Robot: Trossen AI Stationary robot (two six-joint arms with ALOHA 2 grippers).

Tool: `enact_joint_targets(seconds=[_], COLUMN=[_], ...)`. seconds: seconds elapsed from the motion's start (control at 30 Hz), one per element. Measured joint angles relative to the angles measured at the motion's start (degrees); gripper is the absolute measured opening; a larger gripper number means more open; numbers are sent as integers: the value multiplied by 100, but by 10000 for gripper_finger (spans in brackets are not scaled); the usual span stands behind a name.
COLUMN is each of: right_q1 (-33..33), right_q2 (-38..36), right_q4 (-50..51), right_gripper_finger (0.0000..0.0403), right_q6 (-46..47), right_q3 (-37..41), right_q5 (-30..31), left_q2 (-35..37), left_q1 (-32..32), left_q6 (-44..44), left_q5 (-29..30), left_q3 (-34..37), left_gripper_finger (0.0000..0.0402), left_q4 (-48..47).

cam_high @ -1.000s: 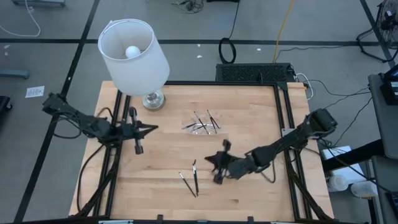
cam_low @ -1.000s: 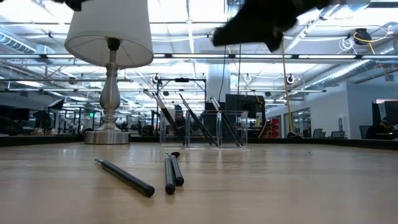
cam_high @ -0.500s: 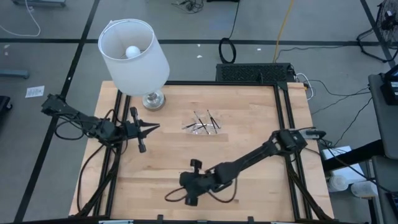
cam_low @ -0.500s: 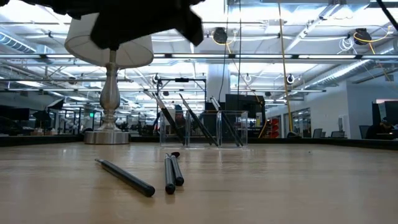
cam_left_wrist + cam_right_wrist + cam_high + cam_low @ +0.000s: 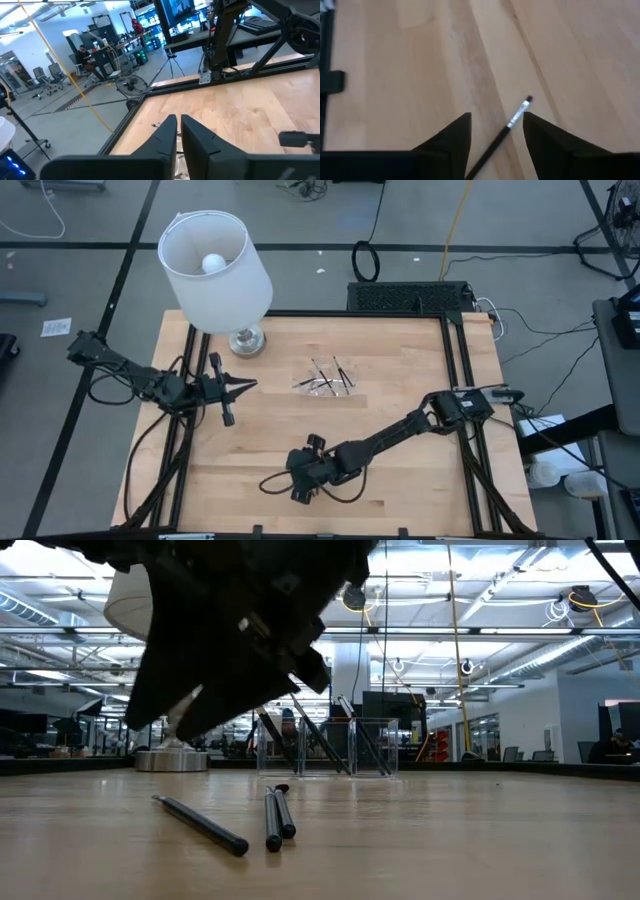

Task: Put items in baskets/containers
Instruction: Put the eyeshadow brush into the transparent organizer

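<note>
Wooden worktop (image 5: 420,490) up front, with three loose sticks (image 5: 272,820) lying flat on it near the front edge: two side by side and touching, a third just beside them at an angle. Right hand (image 5: 300,485) hanging low over that bunch, partly open, pinching nothing. From its wrist camera: one stick (image 5: 505,132) running on a slant up through the gap between the fingers (image 5: 455,135), pale brush tip (image 5: 526,102) poking out ahead.

Looks like the grab step, so: drop straight down, no sideways drift, and close only with both pads level with the wood. Twist the wrist a touch first to get the fingers square across the shaft instead of diagonal to it; otherwise probably a roll or a flick-out on closing. Aim for the dark shaft, not the light tip. Take one stick only, and mind the touching pair next door, easy to nudge. Thin and round, so likely slippery; squeeze gently but fully.

Farther back, mid-worktop: clear tray (image 5: 325,383), already holding a few stowed sticks (image 5: 332,370) leaning across each other. Lift high enough to clear its wall, then let go low inside.

Farther again, lamp (image 5: 215,260) at the back left corner, well apart from the route. Left hand (image 5: 245,385) parked over the left side, fingers nearly pressed together, carrying nothing.
</note>
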State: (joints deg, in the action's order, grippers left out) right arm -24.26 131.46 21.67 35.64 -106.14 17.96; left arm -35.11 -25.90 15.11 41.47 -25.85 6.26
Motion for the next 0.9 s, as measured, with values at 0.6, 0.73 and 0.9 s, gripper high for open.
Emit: enact_joint_targets(seconds=[0.6,0.73,0.9], right_q1=[25,60,85], right_q2=[280,302,315], right_q4=[-724,-578,-227], right_gripper_finger=[165,156,130], right_q6=[311,-21,-368], right_q3=[553,543,543], right_q5=[-295,-368,-275], left_q2=[-22,-52,-52], left_q1=[194,194,194], left_q6=[-148,-212,-215], left_q5=[-55,-55,-55], left_q3=[0,0,0], left_gripper_finger=[37,37,37], left_q4=[-58,-68,-107])
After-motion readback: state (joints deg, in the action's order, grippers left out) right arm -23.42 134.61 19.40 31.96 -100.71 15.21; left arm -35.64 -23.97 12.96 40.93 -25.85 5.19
